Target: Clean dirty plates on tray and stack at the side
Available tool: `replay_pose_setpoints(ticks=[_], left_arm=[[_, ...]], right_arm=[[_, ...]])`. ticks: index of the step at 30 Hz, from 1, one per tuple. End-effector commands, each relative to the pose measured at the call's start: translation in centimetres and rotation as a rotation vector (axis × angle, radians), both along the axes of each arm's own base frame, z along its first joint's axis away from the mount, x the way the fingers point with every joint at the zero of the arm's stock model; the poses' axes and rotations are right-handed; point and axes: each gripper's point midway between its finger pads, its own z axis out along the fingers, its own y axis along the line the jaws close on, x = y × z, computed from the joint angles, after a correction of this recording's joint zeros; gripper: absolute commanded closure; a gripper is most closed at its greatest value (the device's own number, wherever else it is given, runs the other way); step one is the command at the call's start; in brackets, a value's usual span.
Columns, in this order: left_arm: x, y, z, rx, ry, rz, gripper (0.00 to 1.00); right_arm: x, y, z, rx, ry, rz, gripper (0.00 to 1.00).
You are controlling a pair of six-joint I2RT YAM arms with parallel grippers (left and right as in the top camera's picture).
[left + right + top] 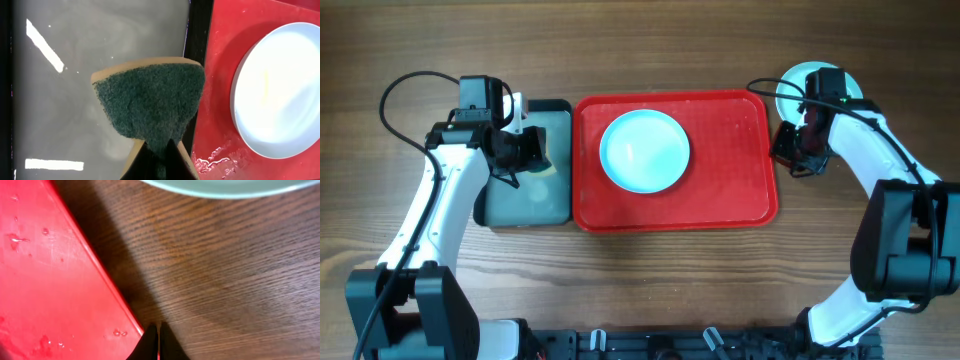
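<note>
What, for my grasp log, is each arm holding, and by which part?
The left fingers pinch the sponge by its middle. The right fingers are shut on nothing, beside the red tray.

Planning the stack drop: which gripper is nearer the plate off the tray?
Right. The right gripper sits close beside that plate; the left gripper is beyond the red tray, holding a sponge.

Left arm [442,198] and right arm [876,150] both reach forward, wrists down.
Left gripper [159,152] clamped on a sponge [150,100]; right gripper [159,339] fingers pressed together, holding nothing.
</note>
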Motion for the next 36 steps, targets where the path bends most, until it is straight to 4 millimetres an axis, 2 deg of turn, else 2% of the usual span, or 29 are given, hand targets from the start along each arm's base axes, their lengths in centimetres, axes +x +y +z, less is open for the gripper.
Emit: replay_pose_setpoints(ticks=[1, 4, 11, 13, 16, 18, 20, 21, 24, 29, 34, 35, 36], left_arm=[[-0.1, -0.3, 0.4, -0.002, -0.017, -0.024, 0.96], [-0.1, -0.3, 0.4, -0.002, -0.017, -0.024, 0.96], [-0.1, -0.3, 0.4, -0.002, -0.017, -0.024, 0.96], [-0.1, -0.3, 0.4, -0.002, -0.017, -0.024, 0.96], [-0.1, -0.3, 0.4, -0.002, -0.017, -0.024, 0.96], [0.0, -0.3, 0.4, -0.002, -0.018, -0.024, 0.96], [0.1, -0.3, 0.5, -0.002, -0.024, -0.024, 0.96], [0.1, -0.3, 0.5, -0.002, -0.024, -0.024, 0.96], [0.1, -0.3, 0.5, -0.002, -0.024, -0.024, 0.96], [0.1, -0.3, 0.5, -0.002, -0.024, -0.025, 0.96], [0.5, -0.3, 0.7, -0.003, -0.044, -0.025, 0.96], [0.7, -0.3, 0.7, -0.003, -0.051, -0.025, 0.96], [1.0, -0.7, 0.9, -0.017, -0.064, -0.034, 0.96]], right_arm=[[-1.2, 0.5, -1.3, 0.023, 0.032, -0.019, 0.96], [-1.4, 2.5, -1.1, 0.127, 0.037, 0.004, 0.96], [-2.0, 2.9, -0.6, 0.142, 0.064, 0.032, 0.95], [-0.9, 2.5, 1.0, 0.122, 0.043, 0.058, 0.91], [1.7, 2.6, 5.8, 0.099, -0.020, 0.139, 0.86], [2.8, 3.5, 7.7, 0.094, -0.064, 0.212, 0.83], [3.5, 5.0, 8.4, 0.089, -0.097, 0.277, 0.76], [3.6, 7.0, 8.4, 0.083, -0.117, 0.357, 0.71], [3.9, 10.6, 8.2, 0.055, -0.162, 0.494, 0.62], [4.2, 13.9, 7.3, 0.019, -0.187, 0.590, 0.60], [3.5, 16.0, 3.4, 0.036, -0.105, 0.640, 0.62], [3.4, 16.7, 2.7, 0.042, -0.099, 0.654, 0.64], [3.4, 18.2, 1.8, 0.082, -0.100, 0.680, 0.65]])
